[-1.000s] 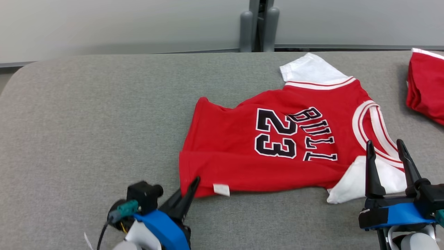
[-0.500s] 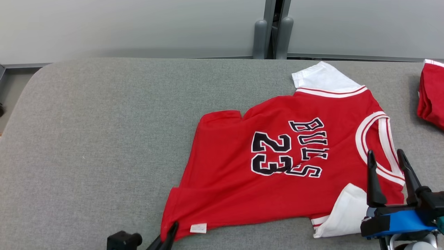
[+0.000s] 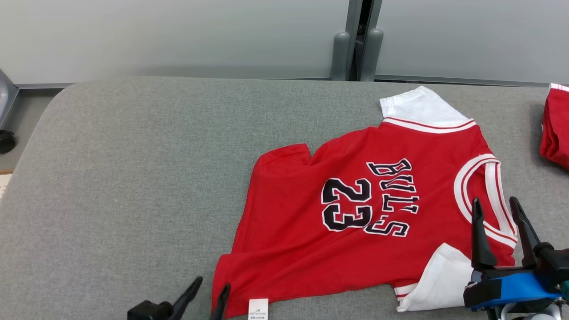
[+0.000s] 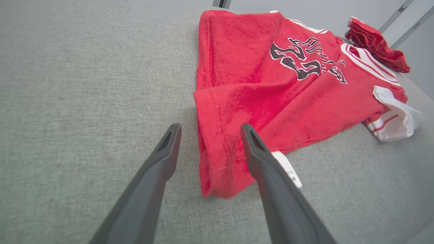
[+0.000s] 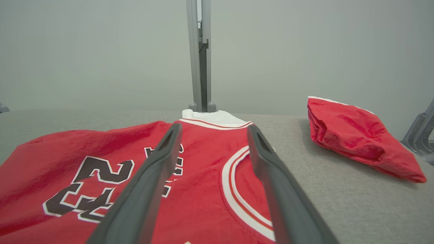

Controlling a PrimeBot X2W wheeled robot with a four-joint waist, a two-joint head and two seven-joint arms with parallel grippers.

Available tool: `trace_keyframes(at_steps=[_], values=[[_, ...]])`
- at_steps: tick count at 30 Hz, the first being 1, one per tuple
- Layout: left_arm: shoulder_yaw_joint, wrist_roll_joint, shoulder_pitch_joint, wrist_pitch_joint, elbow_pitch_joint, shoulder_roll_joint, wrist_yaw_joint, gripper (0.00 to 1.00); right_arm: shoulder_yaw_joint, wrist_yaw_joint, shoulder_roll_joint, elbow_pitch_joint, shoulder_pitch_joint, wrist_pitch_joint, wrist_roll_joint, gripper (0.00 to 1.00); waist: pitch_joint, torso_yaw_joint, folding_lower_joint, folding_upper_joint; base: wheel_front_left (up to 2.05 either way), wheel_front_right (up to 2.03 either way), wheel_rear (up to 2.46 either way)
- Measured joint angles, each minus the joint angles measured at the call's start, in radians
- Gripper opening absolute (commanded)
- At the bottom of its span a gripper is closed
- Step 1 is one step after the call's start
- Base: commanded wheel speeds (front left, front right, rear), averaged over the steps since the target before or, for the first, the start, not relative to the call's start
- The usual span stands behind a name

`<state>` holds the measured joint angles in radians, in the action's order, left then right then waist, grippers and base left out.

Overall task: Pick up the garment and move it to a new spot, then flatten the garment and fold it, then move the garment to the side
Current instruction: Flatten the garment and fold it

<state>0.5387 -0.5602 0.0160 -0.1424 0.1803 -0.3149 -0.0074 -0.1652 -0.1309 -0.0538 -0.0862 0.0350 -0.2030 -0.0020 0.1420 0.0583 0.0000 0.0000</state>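
The garment (image 3: 355, 209) is a red jersey with white sleeves and black "BULLS 23" lettering, lying spread on the grey padded table (image 3: 133, 178). Its hem corner (image 4: 217, 156) near me is folded over, with a white label beside it. My left gripper (image 3: 209, 289) is open at the bottom edge of the head view, its fingers straddling that hem corner (image 3: 224, 284) without clamping it. My right gripper (image 3: 498, 213) is open, hovering above the collar and the near white sleeve (image 3: 440, 280). In the right wrist view its fingers (image 5: 268, 176) frame the collar (image 5: 237, 183).
A second red garment (image 5: 352, 135) lies bunched at the table's right end, also seen at the head view's right edge (image 3: 555, 129). A grey post (image 3: 355, 40) stands behind the table against the pale wall. The table's left half is bare grey fabric.
My left gripper pulled the hem corner toward me and then opened, letting it go. The jersey now lies more stretched out. The head camera has shifted, and the right gripper stays open.
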Motion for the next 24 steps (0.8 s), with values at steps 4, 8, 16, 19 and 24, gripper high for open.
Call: trace_keyframes(at_steps=[4,8,16,19,24], values=[[-0.024,0.025,0.018,-0.050,-0.016,-0.006,0.028,1.00,-0.007,0.000,0.000,0.002,-0.003,0.000,0.002,1.00,-0.006,-0.001,0.0000,0.0000,0.00,0.00,0.00],[-0.052,0.055,0.050,-0.083,-0.032,-0.007,0.060,1.00,-0.009,0.000,0.000,0.002,-0.004,0.000,0.002,1.00,-0.010,-0.006,0.0000,0.0000,0.00,0.00,0.00],[-0.117,0.102,0.146,-0.115,-0.058,0.012,0.095,1.00,-0.013,0.000,0.000,-0.004,-0.005,0.000,0.003,1.00,-0.015,-0.027,0.0000,0.0000,0.00,0.00,0.00],[-0.149,0.112,0.176,-0.116,-0.058,0.017,0.103,1.00,-0.019,0.000,0.000,-0.009,-0.005,0.000,0.003,1.00,-0.014,-0.037,0.0000,0.0000,0.00,0.00,0.00],[-0.221,0.126,0.206,-0.119,-0.067,0.026,0.120,1.00,-0.034,0.000,0.000,-0.021,-0.005,0.001,0.003,1.00,-0.013,-0.058,0.0000,0.0000,0.00,0.00,0.00]])
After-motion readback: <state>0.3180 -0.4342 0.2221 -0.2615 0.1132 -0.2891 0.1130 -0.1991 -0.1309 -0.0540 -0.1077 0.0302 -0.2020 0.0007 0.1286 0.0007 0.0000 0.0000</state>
